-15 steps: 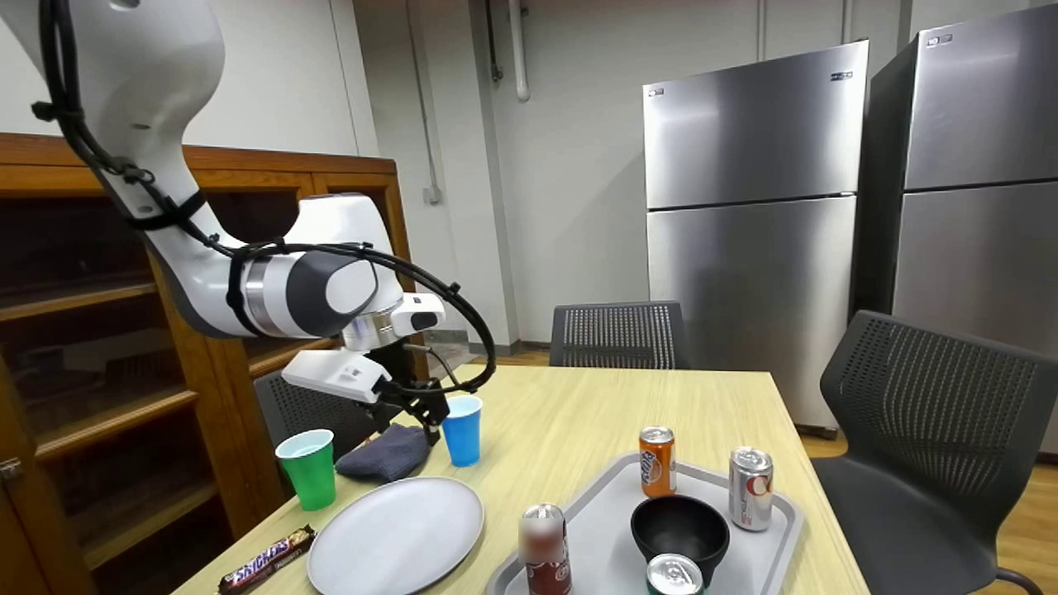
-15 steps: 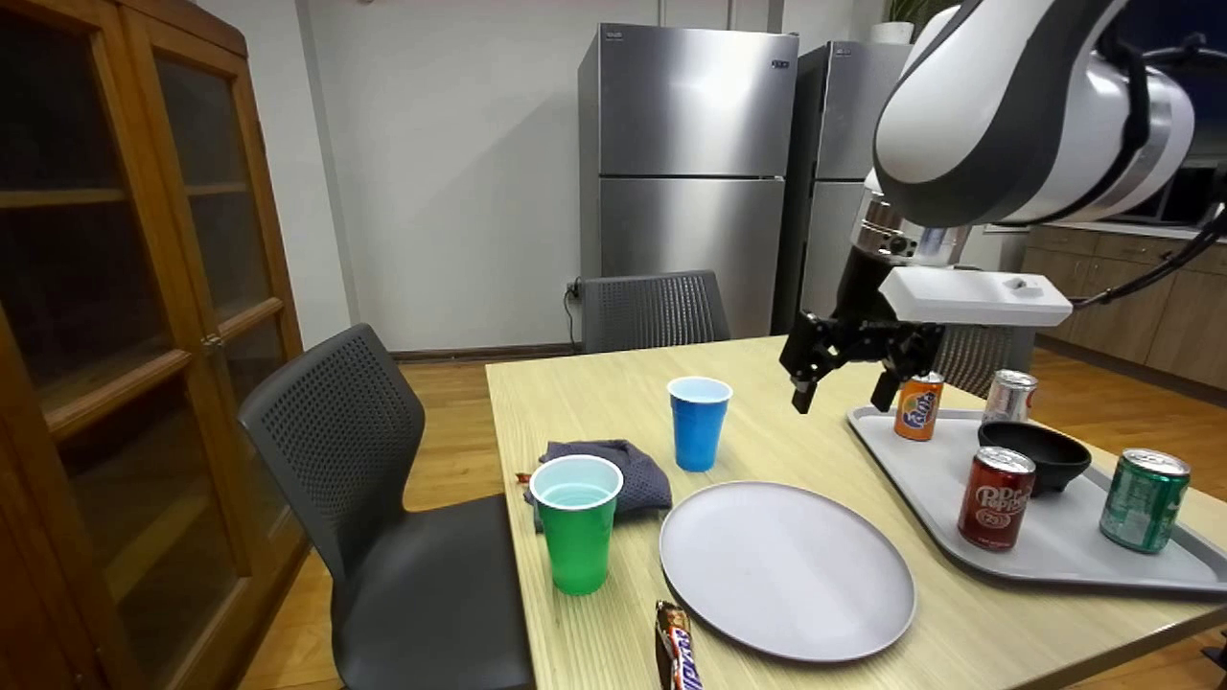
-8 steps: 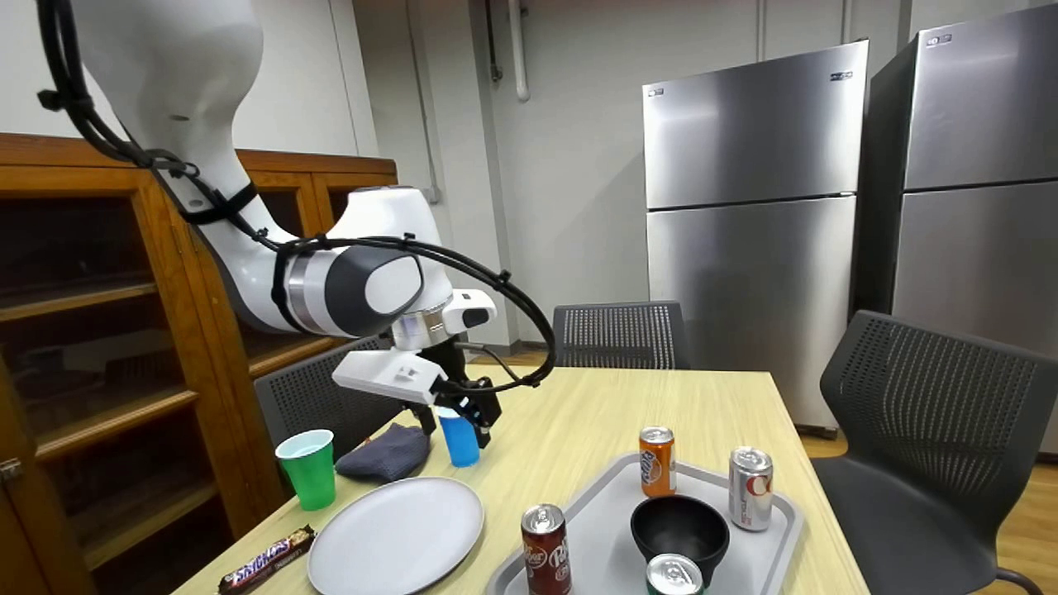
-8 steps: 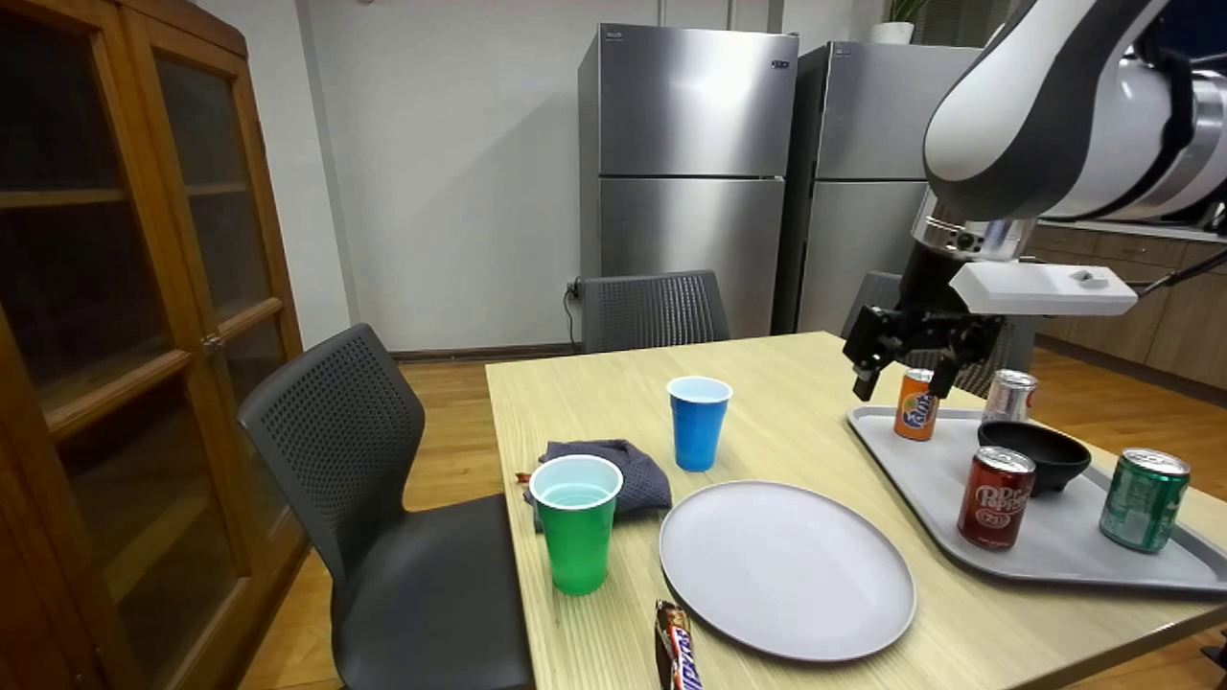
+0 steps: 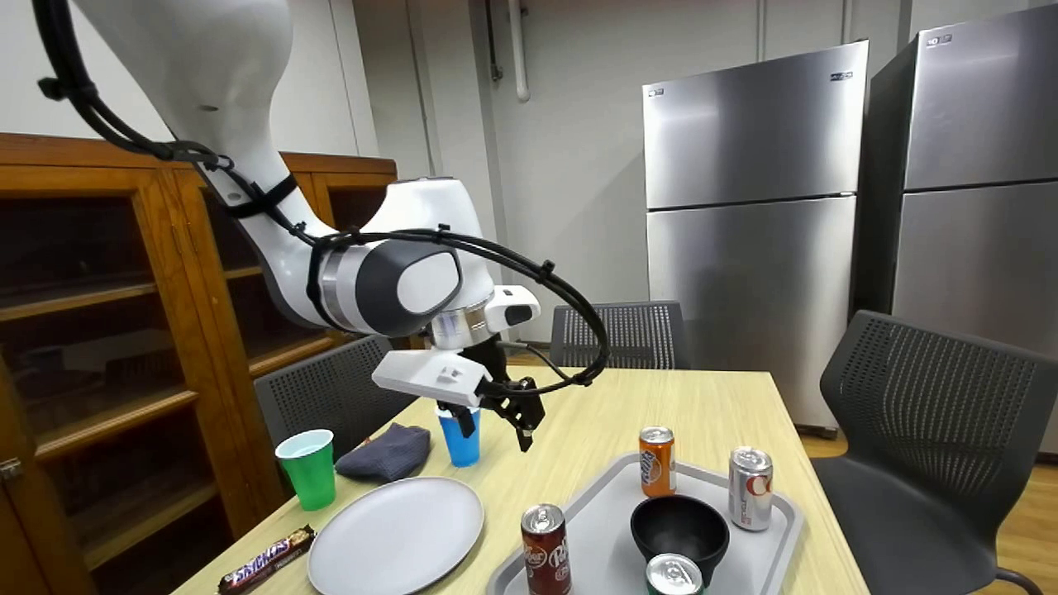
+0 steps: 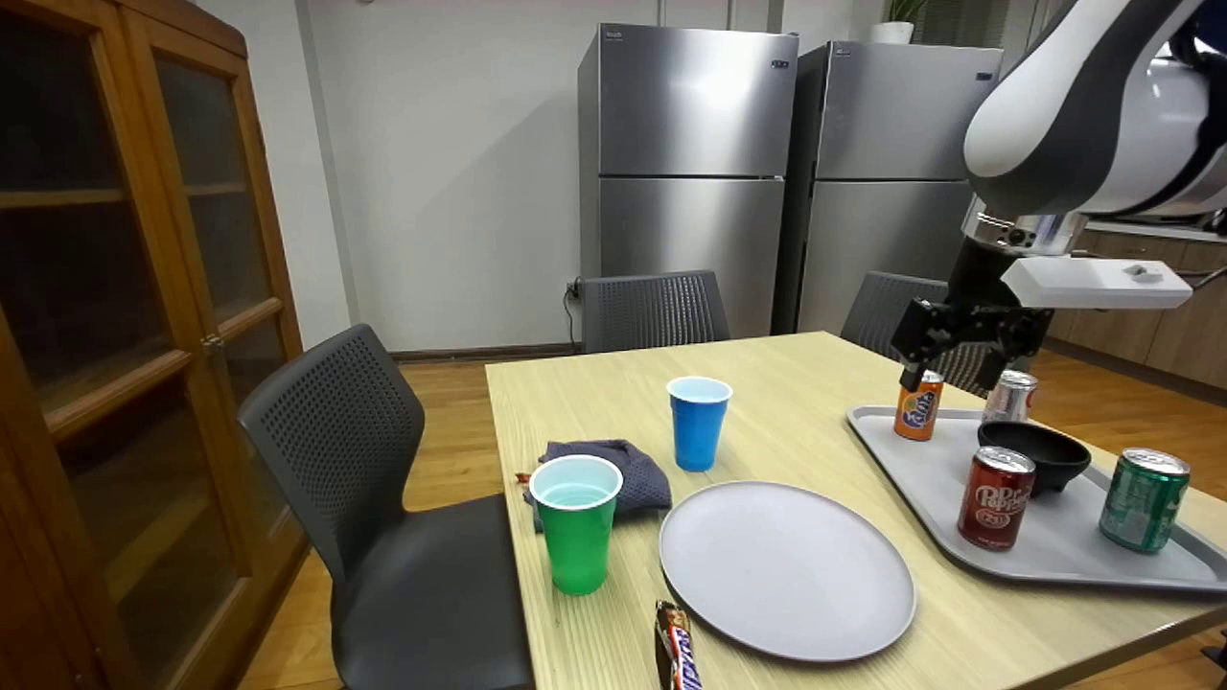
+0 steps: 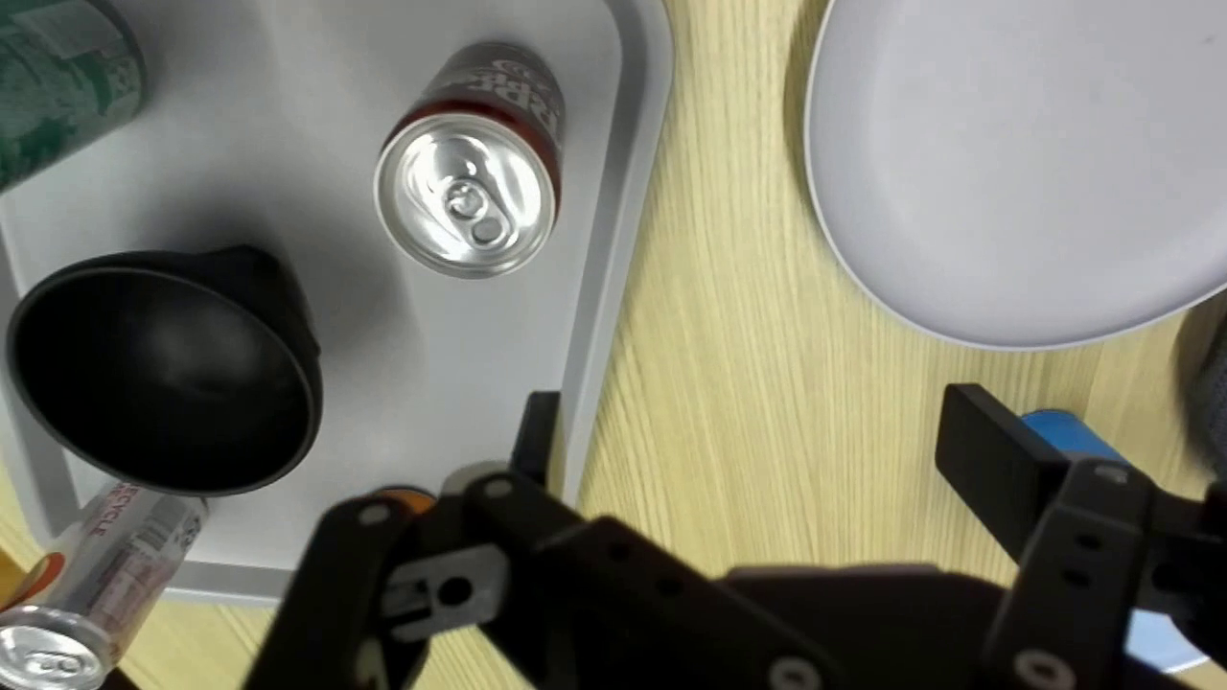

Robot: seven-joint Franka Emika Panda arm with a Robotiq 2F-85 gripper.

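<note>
Pincer [image 5: 497, 435] has shifted toward the orange, silver-topped can [image 5: 657, 464].

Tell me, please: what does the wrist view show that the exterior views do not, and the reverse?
Only the wrist view: the RECYCLE print on the silver can.

Only the exterior views: the green cup, Snickers bar, wooden cabinet and refrigerators.

Shared: the open claw, gray tray, black bowl, that silver can, Dr Pepper can, green can and plate, plus orange can and blue cup, both largely covered by the claw in the wrist view.
</note>
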